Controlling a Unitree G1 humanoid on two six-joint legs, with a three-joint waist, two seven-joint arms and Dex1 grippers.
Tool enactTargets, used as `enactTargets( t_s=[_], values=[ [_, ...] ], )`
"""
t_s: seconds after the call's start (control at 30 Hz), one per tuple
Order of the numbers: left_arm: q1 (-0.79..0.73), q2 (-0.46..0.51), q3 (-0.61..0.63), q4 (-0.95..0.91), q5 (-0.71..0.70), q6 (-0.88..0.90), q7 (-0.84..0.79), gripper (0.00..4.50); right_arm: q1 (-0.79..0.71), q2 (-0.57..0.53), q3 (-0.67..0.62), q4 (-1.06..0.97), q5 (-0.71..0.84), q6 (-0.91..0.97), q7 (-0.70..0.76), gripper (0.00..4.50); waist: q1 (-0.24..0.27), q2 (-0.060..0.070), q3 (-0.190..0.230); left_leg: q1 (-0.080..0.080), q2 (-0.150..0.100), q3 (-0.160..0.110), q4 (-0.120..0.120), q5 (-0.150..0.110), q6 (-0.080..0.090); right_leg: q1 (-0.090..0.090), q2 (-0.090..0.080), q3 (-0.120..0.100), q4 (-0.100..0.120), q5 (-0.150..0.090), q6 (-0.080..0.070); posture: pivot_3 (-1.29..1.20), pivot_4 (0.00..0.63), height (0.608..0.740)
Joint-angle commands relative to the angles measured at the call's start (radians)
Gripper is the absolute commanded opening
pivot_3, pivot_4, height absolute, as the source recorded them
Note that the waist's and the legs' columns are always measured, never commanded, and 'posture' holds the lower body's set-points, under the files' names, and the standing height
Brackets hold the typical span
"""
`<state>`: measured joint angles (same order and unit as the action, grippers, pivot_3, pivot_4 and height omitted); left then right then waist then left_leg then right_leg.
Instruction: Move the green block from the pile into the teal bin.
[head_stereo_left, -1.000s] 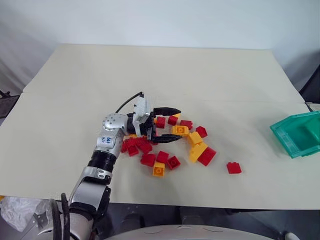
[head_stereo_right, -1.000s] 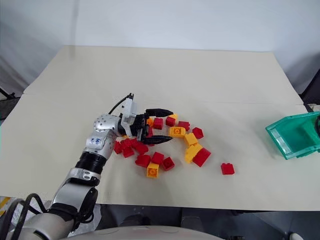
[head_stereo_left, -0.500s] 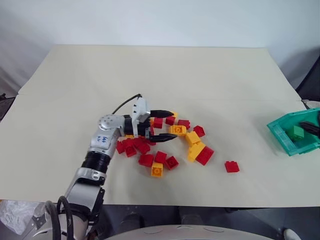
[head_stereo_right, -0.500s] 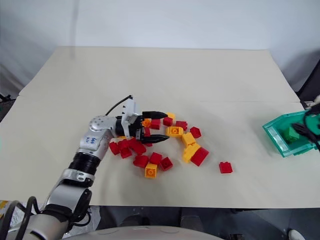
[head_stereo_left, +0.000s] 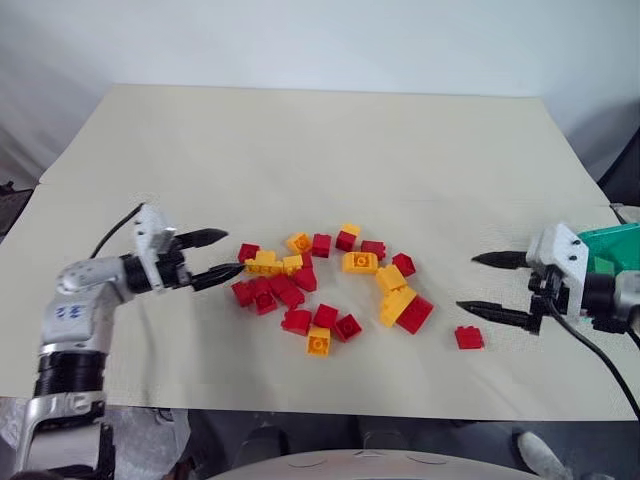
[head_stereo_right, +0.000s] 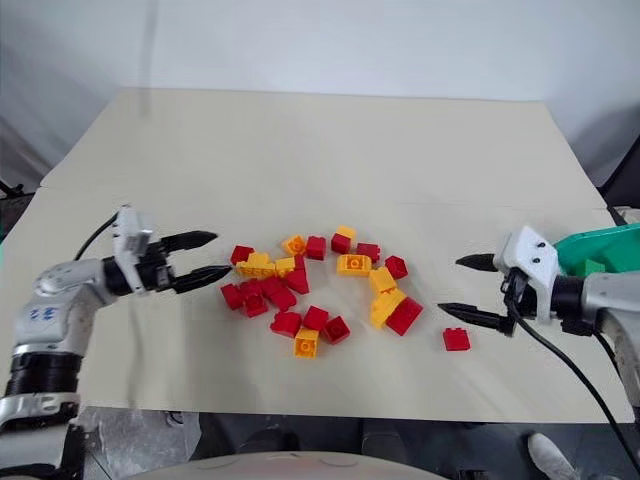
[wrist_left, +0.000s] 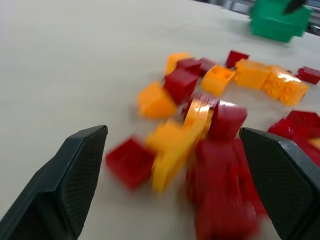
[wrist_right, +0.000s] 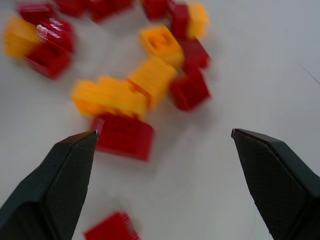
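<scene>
Green block (head_stereo_right: 594, 267) sits inside the teal bin (head_stereo_right: 610, 244) at the far right edge of the desk (head_stereo_right: 320, 150), seen in the right eye view as a small green bump past the right arm. That view also has the pile (head_stereo_right: 315, 285) of red and yellow bricks in the middle of the desk. One red brick (head_stereo_right: 456, 339) lies alone, apart from the pile, near the right claw (head_stereo_right: 468, 290). The right claw is spread wide with nothing in it and points at the pile from the right side. The left claw (head_stereo_right: 204, 256) points at the pile from the left side, and its two black fingers are spread too, with nothing between them.

The left wrist view looks along the desk at the pile from close up. Its two fingers (wrist_left: 75, 175) stand far apart at the sides. Far behind the bricks it shows the teal bin as a green shape.

The right wrist view looks down on the pile from the other side. Its fingers (wrist_right: 60, 185) are wide apart, and the lone red brick lies near one of them.
</scene>
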<state>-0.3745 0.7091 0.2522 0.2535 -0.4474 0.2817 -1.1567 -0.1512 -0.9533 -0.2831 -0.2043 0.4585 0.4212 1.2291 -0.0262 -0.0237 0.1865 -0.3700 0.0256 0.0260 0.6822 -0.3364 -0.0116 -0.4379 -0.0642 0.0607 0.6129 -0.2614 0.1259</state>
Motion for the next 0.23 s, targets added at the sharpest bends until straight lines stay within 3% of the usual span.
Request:
enactTargets(
  t_s=[0.03,0.23],
  values=[
    [0.075,0.038,0.082,0.022,-0.022,-0.063,-0.023,4.50,-0.001,-0.009,0.015,0.098,-0.034,-0.148,0.071,4.47,0.001,0.000,0.000,0.001,0.000,0.001,0.000,0.000,0.000,0.001,0.000,-0.001,-0.003,0.000,0.000,0.00,0.150,0.740],
    [0.122,0.061,0.135,0.000,-0.020,-0.052,0.032,4.50,-0.018,0.004,0.059,0.196,-0.057,-0.197,0.078,4.47,0.003,0.000,0.000,0.001,0.003,0.003,0.000,0.000,-0.001,0.002,0.000,-0.003,-0.002,-0.001,-0.001,0.00,0.150,0.740]
  ],
)
